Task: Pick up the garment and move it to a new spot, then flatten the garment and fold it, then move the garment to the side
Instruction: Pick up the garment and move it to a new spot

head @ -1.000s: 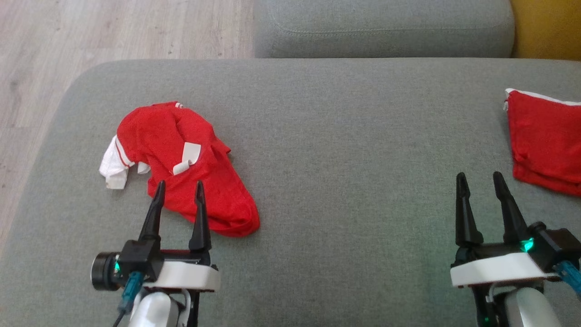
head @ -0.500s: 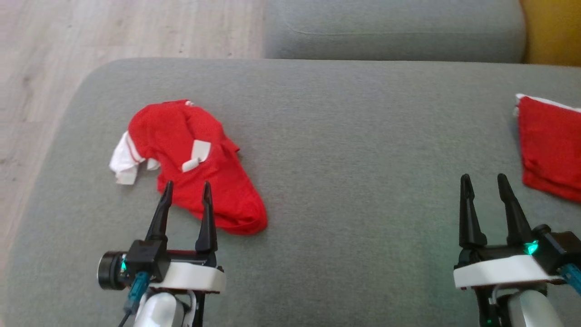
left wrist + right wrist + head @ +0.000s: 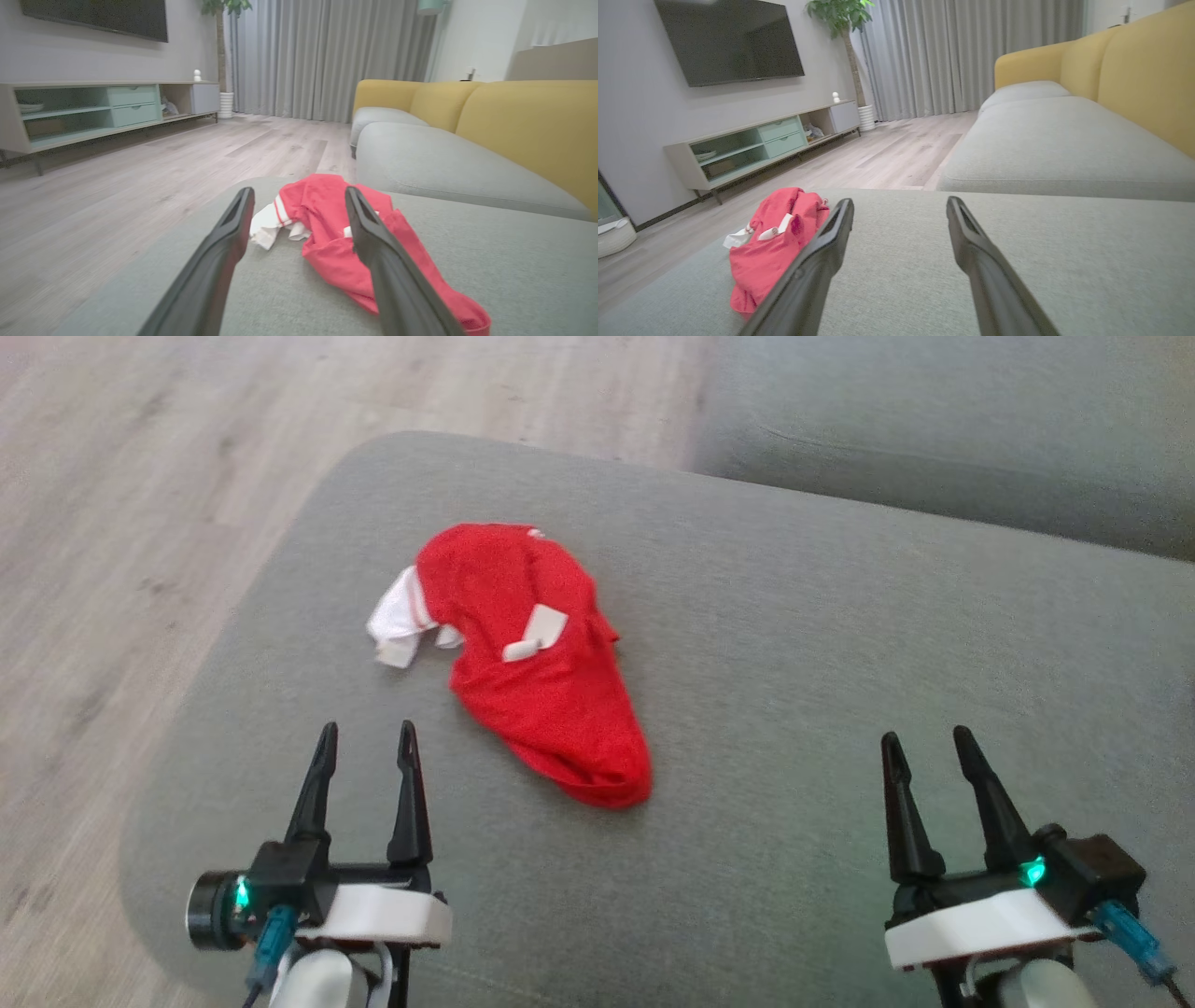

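A crumpled red garment (image 3: 532,653) with a white sleeve and a white label lies on the grey cushion (image 3: 840,644), near its left end. My left gripper (image 3: 366,739) hovers open just short of the garment's near left side, nothing between its fingers. In the left wrist view the garment (image 3: 327,219) lies ahead between and beyond the fingers, with the left gripper (image 3: 299,196) open. My right gripper (image 3: 924,744) stands open over bare cushion far to the right. The right wrist view has the garment (image 3: 775,242) to its left and the right gripper (image 3: 899,205) open.
The cushion's rounded left edge drops to a pale wood floor (image 3: 121,523). A second grey cushion (image 3: 934,429) lies beyond. A yellow sofa back (image 3: 528,121), a TV stand (image 3: 761,144) and curtains (image 3: 322,56) stand further off.
The head camera has turned left, so the whole scene has shifted right and the second red cloth at the right has left the picture. Both grippers stay open.
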You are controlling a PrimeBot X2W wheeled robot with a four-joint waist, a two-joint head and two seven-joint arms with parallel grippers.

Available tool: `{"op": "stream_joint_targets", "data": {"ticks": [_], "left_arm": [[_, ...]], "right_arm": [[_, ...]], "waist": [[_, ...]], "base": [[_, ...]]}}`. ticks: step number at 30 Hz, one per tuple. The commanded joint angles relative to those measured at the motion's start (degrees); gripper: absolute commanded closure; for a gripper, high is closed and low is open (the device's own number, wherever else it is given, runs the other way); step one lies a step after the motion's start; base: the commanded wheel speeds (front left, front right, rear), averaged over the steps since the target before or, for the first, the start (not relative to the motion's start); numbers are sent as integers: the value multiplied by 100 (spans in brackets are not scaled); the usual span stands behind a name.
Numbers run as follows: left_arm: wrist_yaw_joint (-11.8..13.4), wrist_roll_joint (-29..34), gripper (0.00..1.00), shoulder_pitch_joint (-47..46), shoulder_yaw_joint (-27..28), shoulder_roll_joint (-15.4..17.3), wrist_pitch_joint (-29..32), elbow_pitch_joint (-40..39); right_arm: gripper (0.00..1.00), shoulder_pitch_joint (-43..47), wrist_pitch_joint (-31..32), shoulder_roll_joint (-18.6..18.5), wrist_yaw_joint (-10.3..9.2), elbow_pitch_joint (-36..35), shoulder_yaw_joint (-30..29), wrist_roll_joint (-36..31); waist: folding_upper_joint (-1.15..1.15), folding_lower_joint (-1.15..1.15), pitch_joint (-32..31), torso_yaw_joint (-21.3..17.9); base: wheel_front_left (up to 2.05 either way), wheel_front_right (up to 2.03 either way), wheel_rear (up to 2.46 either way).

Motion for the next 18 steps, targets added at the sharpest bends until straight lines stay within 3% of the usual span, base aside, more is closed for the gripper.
{"op": "stream_joint_targets", "data": {"ticks": [1, 10, 18], "left_arm": [[5, 54, 0, -108, 204, 39, -29, -173], [-47, 81, 0, -42, 205, 39, -29, -176], [-248, 214, 0, -362, 233, 105, -29, 33]], "right_arm": [[0, -109, -61, -17, 37, -153, 170, 16], [0, -127, -61, -17, 37, -87, 195, 178], [0, -278, -61, -17, 37, -67, 155, 113]], "waist": [[0, 0, -78, 294], [0, 0, -71, 652], [0, 0, 263, 450]], "base": [[0, 0, 0], [0, 0, 0], [0, 0, 0]]}}
